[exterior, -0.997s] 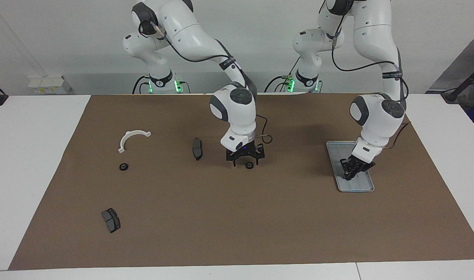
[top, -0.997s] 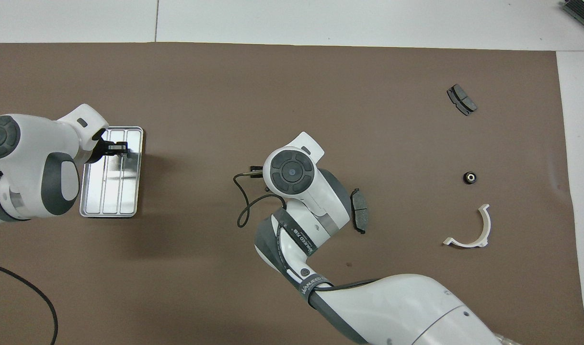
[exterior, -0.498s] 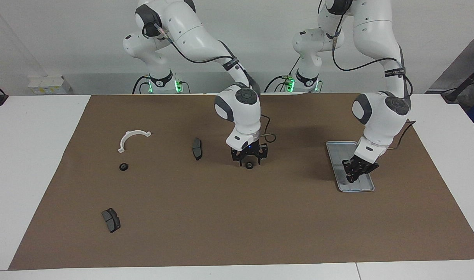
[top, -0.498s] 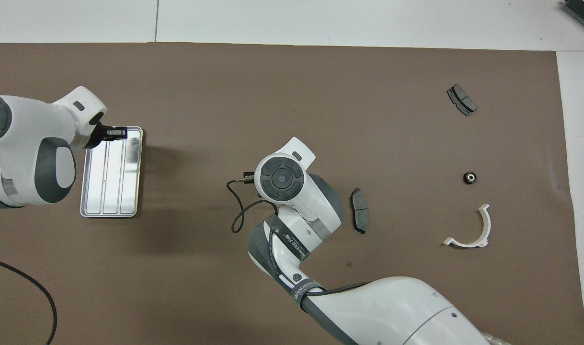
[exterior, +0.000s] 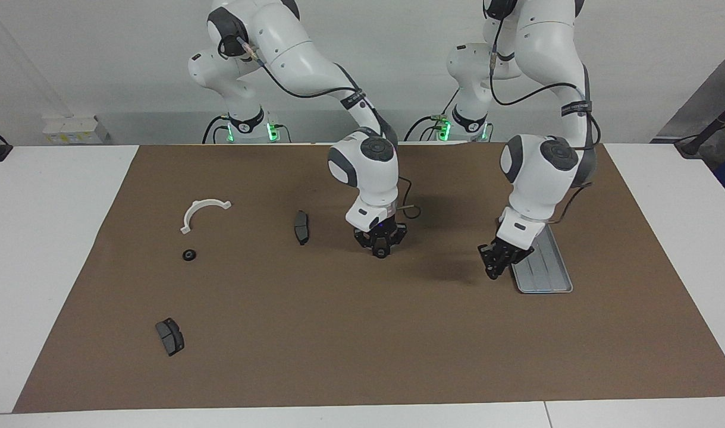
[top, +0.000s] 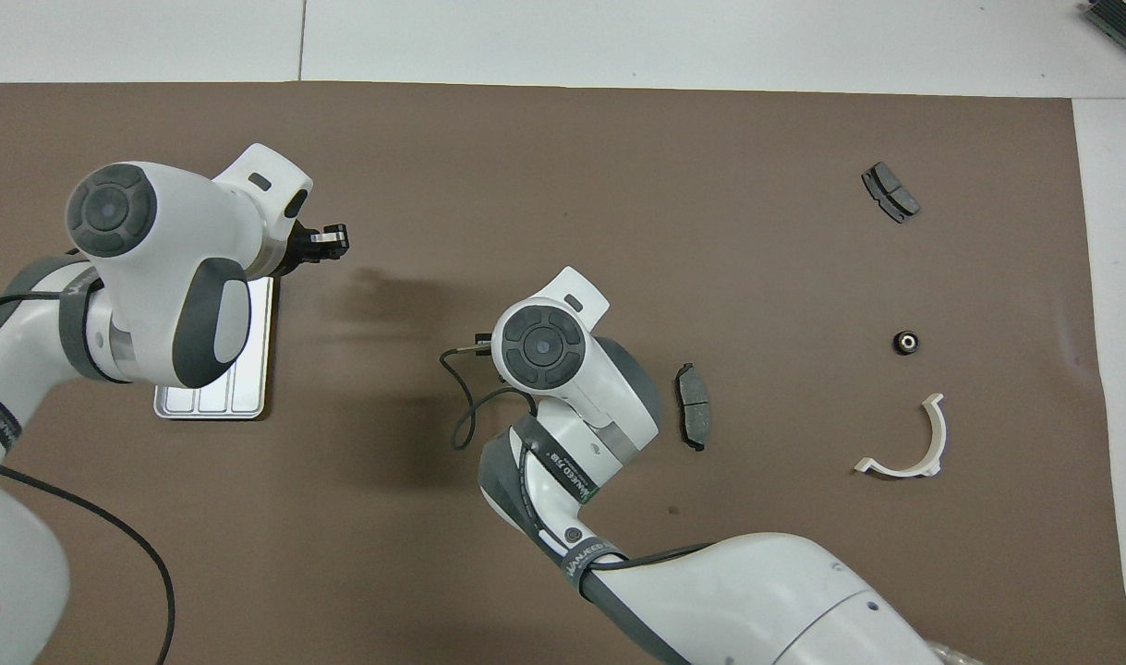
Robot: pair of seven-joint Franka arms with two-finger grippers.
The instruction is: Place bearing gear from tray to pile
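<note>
At the middle of the brown mat my right gripper (exterior: pixel 380 251) stands low with its fingertips drawn in around a small black bearing gear, which they hide; in the overhead view its own wrist covers it. A second bearing gear (exterior: pixel 188 255) (top: pixel 907 343) lies in the pile beside the white half-ring bracket (exterior: pixel 204 211) (top: pixel 904 443). The pile's dark brake pads (exterior: pixel 301 227) (top: pixel 694 417) lie apart from each other. My left gripper (exterior: pixel 494 270) (top: pixel 332 242) is shut and hangs over the mat just off the silver tray (exterior: pixel 543 267) (top: pixel 253 369), which shows no gear.
Another brake pad (exterior: pixel 170 336) (top: pixel 889 192) lies farther from the robots at the right arm's end of the table. A black cable (top: pixel 461 406) loops from the right wrist. White boxes (exterior: pixel 71 128) sit off the mat near the right arm's base.
The right gripper's fingers have closed in on the gear at the mat's middle. The left arm has lifted off the tray and swung toward the middle of the table.
</note>
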